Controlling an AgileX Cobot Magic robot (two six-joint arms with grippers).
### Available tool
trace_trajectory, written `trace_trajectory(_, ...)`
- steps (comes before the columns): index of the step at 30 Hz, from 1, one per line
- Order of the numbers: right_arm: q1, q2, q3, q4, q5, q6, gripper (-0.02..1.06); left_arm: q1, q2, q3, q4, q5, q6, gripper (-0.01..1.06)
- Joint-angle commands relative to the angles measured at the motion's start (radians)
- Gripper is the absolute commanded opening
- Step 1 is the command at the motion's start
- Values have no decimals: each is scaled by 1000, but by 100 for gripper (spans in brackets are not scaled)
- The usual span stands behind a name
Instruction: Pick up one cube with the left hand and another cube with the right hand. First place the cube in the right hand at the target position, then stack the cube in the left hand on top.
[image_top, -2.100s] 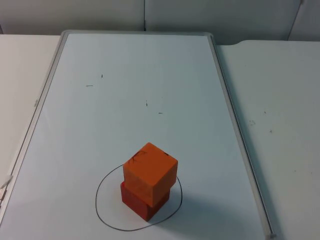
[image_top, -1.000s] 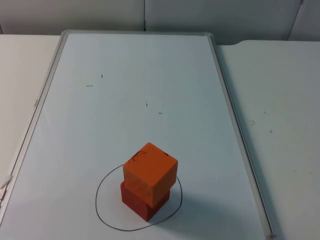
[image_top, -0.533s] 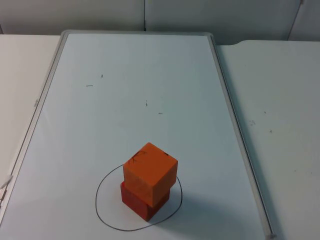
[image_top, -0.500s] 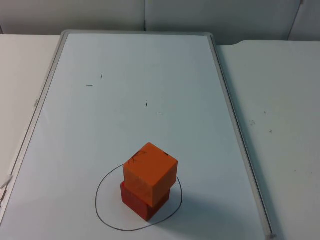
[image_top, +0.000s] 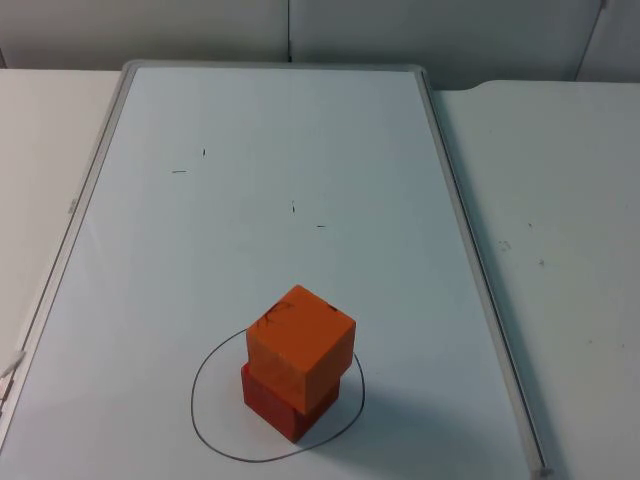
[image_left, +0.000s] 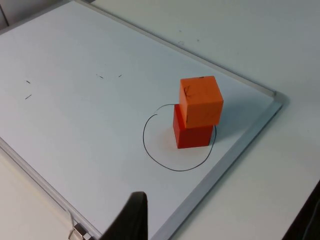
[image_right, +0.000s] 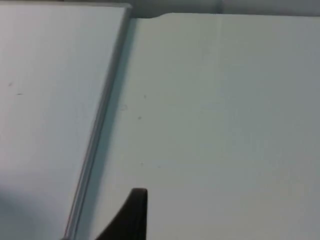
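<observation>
An orange cube (image_top: 300, 345) sits on a red cube (image_top: 283, 405), slightly askew, inside a hand-drawn black circle (image_top: 205, 375) near the whiteboard's front edge. The left wrist view takes in the same stack from a distance: orange cube (image_left: 200, 100) over red cube (image_left: 192, 135), ringed by the circle (image_left: 150, 150). My left gripper (image_left: 220, 231) hangs well back from the stack, open, with nothing between its fingers. My right gripper (image_right: 134, 217) moves over the bare table to the right of the whiteboard, away from the cubes.
The whiteboard (image_top: 270, 150) lies flat on the white table (image_top: 560, 200) and carries a few small pen marks. Its raised metal frame (image_top: 470, 260) runs along the right side, also seen as a frame edge (image_right: 100, 125). The grey partition wall (image_top: 300, 30) closes the back.
</observation>
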Motion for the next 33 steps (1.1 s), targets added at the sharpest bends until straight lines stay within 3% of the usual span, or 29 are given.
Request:
trace_trajectory(1,-40,-3,4,3,-6,-6,105,2,-4,1,0,-8,-7,105)
trace_trajectory(9,-72,-3,4,3,-6,-6,105,51,-4,1,0,-8,-7,105)
trace_trajectory(13,-72,-3,4,3,-6,-6,105,146,-4,1,0,-8,-7,105)
trace_trajectory(17,-72,-3,4,3,-6,-6,105,334,-4,1,0,-8,-7,105)
trace_trajectory(18,-72,-3,4,3,-6,-6,105,334,-4,1,0,-8,-7,105)
trace_trajectory(22,-72,-3,4,3,-6,-6,105,495,-4,1,0,-8,-7,105)
trace_trajectory(23,-72,-3,4,3,-6,-6,105,495,-4,1,0,-8,-7,105)
trace_trajectory(25,-72,-3,4,3,-6,-6,105,592,-4,1,0,-8,-7,105)
trace_trajectory(33,-72,-3,4,3,-6,-6,105,722,-4,1,0,-8,-7,105)
